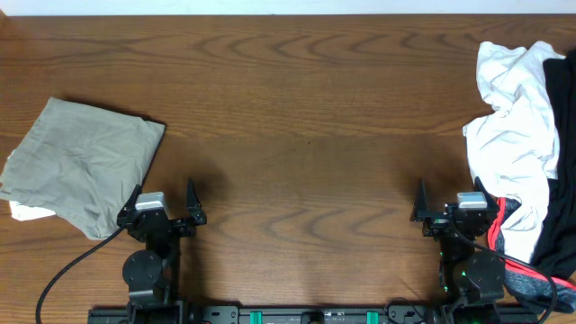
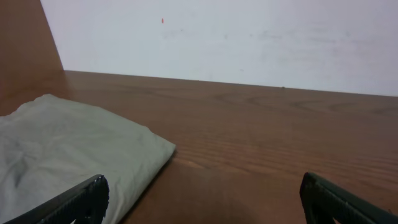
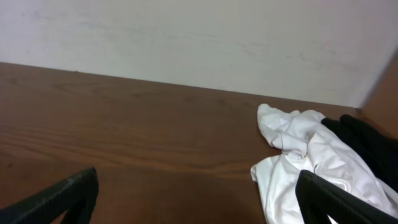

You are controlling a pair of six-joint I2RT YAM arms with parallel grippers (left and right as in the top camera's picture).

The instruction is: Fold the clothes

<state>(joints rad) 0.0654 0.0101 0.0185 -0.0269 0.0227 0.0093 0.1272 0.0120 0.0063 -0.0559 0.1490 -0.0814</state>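
Observation:
A khaki-beige garment (image 1: 81,162) lies folded into a flat rectangle at the table's left side; the left wrist view shows its far right corner. A small white scrap (image 1: 27,211) peeks from under its lower left edge. At the right edge sits a heap of clothes: a crumpled white garment (image 1: 513,126) (image 3: 311,158), a black one (image 1: 562,162) (image 3: 367,140) and a red-trimmed piece (image 1: 504,229). My left gripper (image 1: 164,200) (image 2: 202,193) stands open near the front edge, just right of the khaki garment. My right gripper (image 1: 447,200) (image 3: 196,193) is open, empty, beside the heap.
The brown wooden table (image 1: 306,117) stretches bare between the two piles. A white wall (image 2: 236,37) rises behind its far edge. A black cable (image 1: 67,270) trails from the left gripper's wrist toward the front left.

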